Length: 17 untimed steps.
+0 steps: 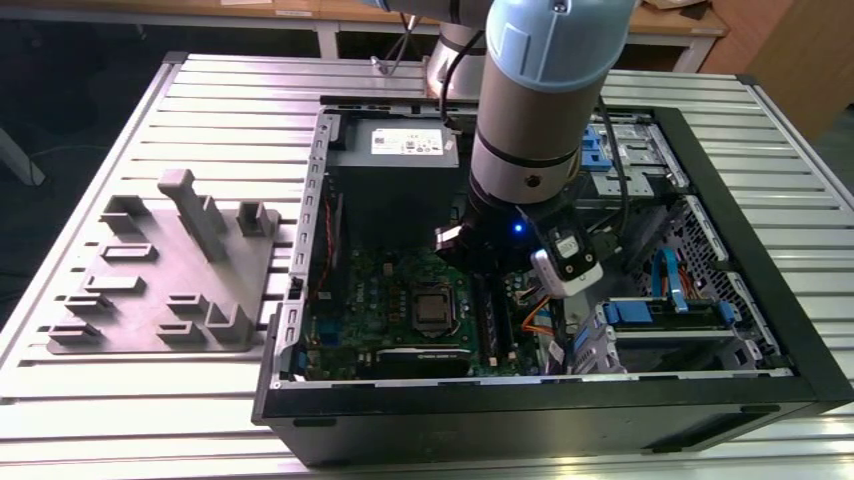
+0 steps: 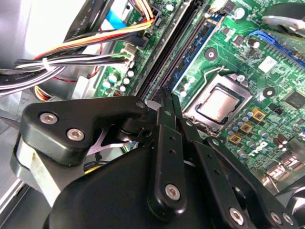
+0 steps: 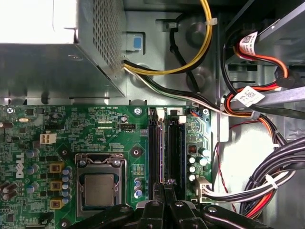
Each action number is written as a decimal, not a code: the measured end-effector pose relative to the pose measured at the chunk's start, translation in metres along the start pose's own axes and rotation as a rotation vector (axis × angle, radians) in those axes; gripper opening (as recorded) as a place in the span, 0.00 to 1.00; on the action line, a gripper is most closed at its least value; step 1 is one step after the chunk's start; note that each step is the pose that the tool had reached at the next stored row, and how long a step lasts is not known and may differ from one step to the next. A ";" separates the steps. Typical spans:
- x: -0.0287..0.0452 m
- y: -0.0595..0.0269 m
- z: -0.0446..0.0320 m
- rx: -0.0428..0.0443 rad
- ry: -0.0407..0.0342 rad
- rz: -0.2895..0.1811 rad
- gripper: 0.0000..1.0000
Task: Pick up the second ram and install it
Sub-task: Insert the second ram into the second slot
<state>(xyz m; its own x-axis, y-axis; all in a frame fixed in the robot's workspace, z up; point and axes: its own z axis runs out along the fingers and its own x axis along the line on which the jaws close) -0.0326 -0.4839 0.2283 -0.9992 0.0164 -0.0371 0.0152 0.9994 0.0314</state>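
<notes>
In the exterior view the end effector (image 1: 483, 268) hung over the memory slots (image 1: 491, 320), in the second wrist view its closed fingers (image 2: 167, 109) met above them, probably to press home the second ram (image 2: 193, 47), seemingly seated in one slot, and the first wrist view agreed.

— What does the arm (image 1: 534, 110) look like?
— It's a thick silver-grey tube with a pale blue cap (image 1: 554, 25) on its joint and a black ring (image 1: 523, 150) round it lower down. Below that the wrist is black, with a small blue light (image 1: 517, 228) glowing on it.
— Any wiring?
— A thin black cable (image 1: 450, 90) loops beside the tube, and a white box with a black face (image 1: 566, 262) is fixed at the wrist.
— And the hand (image 2: 167, 98)?
— All black. It has flat link bars joined by round silver screws (image 2: 172, 192), a rounded body behind them, and two slim fingers (image 2: 164, 121) in front. The first wrist view shows the same silver screw heads along the bars.
</notes>
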 end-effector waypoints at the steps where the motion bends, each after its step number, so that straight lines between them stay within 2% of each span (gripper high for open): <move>1: 0.0000 0.0000 0.0001 -0.0001 0.0000 0.000 0.08; 17: 0.0000 -0.0009 0.0010 -0.0008 -0.0002 0.000 0.08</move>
<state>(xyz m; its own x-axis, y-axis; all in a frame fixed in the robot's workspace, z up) -0.0326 -0.4847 0.2273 -0.9992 0.0164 -0.0373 0.0152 0.9994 0.0321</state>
